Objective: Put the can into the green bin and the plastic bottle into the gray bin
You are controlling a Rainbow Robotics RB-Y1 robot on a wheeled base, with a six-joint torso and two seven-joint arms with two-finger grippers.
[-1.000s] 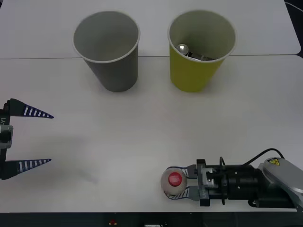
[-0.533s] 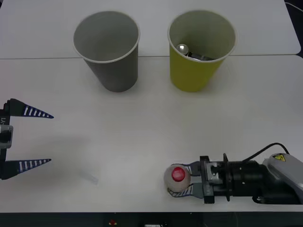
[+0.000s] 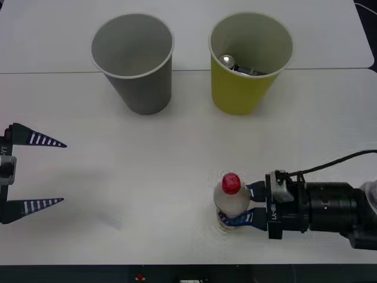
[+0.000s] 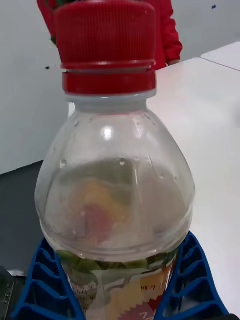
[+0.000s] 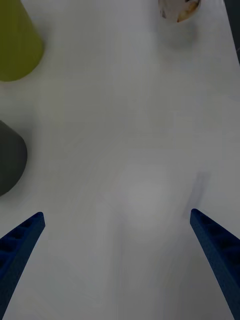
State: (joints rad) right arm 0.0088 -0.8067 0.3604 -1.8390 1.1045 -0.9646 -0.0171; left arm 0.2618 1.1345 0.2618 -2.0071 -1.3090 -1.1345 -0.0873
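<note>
Since a second ago the right gripper (image 3: 242, 204) has shifted toward the right side of the table (image 3: 177, 165) and turned slightly, lifting the plastic bottle (image 3: 230, 202) it holds, still upright with its red cap up. The jaws are closed on the bottle's lower body, blue fingers (image 4: 192, 280) pressed to either side of the label. The arm reaches in low and level from the right edge. The left gripper (image 3: 35, 172) waits at the left edge, jaws spread wide, nothing between them. Well beyond the jaws stand both bins. The can (image 3: 235, 65) already lies inside the green bin (image 3: 241, 94), so that half looks done. The gray bin (image 3: 141, 88), beside it, looks empty; the bottle's trip there remains.
</note>
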